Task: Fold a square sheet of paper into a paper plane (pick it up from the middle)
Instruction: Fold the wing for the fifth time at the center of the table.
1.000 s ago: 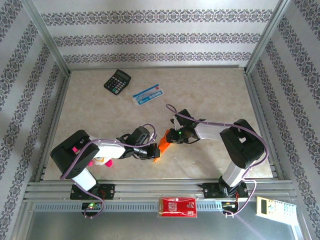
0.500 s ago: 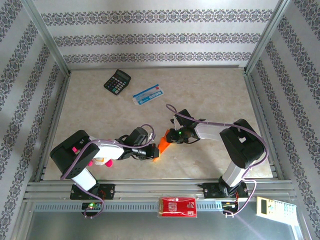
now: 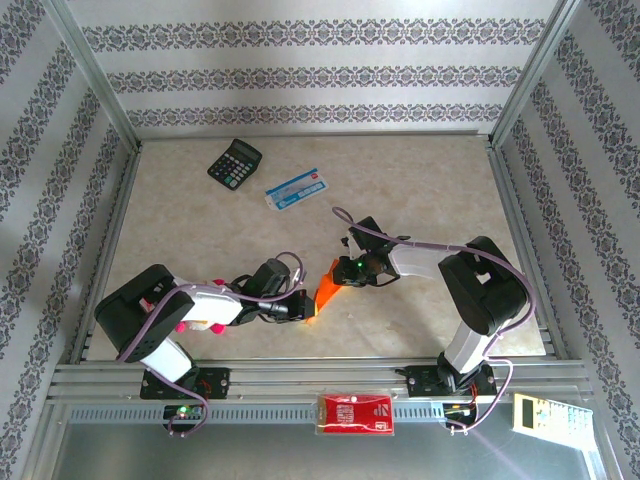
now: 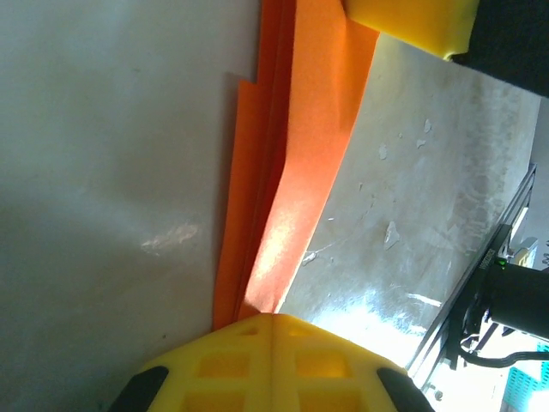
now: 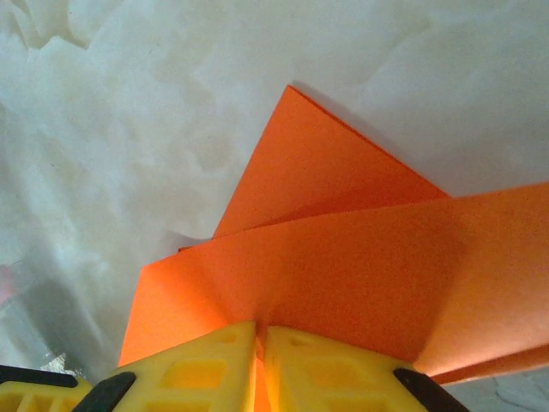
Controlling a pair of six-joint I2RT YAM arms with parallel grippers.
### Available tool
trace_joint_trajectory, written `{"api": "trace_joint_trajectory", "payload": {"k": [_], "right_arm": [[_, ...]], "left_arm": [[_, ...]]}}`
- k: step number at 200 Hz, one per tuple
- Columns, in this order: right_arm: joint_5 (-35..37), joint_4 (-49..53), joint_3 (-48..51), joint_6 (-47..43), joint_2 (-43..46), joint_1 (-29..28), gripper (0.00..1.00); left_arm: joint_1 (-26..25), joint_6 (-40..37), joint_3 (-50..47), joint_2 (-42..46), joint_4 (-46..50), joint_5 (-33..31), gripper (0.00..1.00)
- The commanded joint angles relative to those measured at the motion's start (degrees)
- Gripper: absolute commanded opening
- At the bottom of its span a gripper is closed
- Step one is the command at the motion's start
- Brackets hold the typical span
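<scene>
Orange paper sheet (image 3: 326, 290), already creased into stacked layers with one pointed corner, sits in the lower middle of the overhead frame, caught between the two arms. Around it the marbled beige surface (image 3: 420, 180) takes up most of that frame. The left arm (image 3: 190, 308) reaches in from the lower left and the right arm (image 3: 470, 285) from the lower right, their wrists nearly meeting. A red packet with white print (image 3: 355, 413) lies on the metal rail (image 3: 250, 385) at the bottom centre. A black calculator (image 3: 235, 162) sits in the upper left with a blue-and-white flat packet (image 3: 298, 189) just right of it, all well apart from the work. The left tool (image 3: 302, 308) has its yellow fingers pressed together on the sheet's lower-left end; in its wrist view the pads (image 4: 214, 369) meet at the bottom of the frame and the layered sheet (image 4: 300, 129) runs up out of the seam. The right tool (image 3: 342, 273) is still closing on the sheet's upper-right edge, with orange showing in the slit between its fingers (image 5: 197, 369). Whether the sheet's underside touches the surface I cannot tell. Such paper is likely very light, limp and easily torn or creased astray. Holds therefore belong on the thick folded spine rather than on a loose single flap, with gentle, even tension between both tools.
</scene>
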State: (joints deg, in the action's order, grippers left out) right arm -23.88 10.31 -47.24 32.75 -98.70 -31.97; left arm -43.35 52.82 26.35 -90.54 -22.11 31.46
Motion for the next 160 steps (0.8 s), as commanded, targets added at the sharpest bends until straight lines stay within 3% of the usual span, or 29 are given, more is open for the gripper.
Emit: {"api": "trace_joint_trajectory", "payload": {"k": [1,99,160], "right_arm": [[7.8,7.0,2.2,-0.1,-4.7,0.9,0.18],[7.8,7.7,1.1,0.1,-6.1,1.2,0.18],[7.8,7.5,1.4,0.1,-6.0,1.3,0.17]], "left_arm": [[0.7,-0.2,-2.2,0.4,8.9,0.4,0.00],[0.6,-7.0,-1.5,5.1,22.3,0.4,0.00],[0.5,-6.5,1.4,13.5,19.6,1.0,0.01]]}}
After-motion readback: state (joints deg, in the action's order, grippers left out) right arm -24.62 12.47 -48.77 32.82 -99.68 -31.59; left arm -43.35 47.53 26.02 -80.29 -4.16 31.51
